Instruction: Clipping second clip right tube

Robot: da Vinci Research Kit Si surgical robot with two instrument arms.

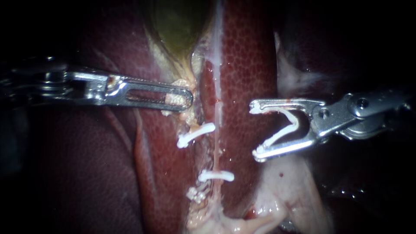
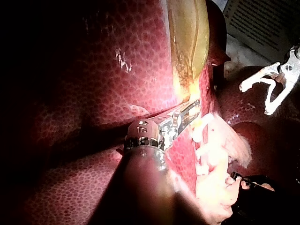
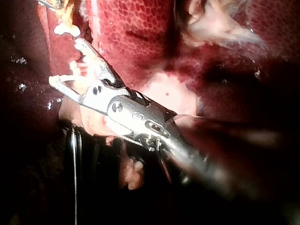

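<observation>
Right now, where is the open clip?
Endoscope view: the open clip sits in the right instrument, to the right of the tube and apart from it.

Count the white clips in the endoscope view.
3. The first clip lies below the left instrument's tip; the second clip crosses the thin tube lower down; the third clip sits open in the right instrument's jaws. A white bit below the second is unclear.

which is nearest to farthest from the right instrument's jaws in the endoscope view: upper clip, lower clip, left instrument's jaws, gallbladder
From the right instrument, which carries a loaded clip:
1. upper clip and lower clip, both to its left, too close to call
2. left instrument, shut on tissue, farther left
3. gallbladder, far upper left
</observation>
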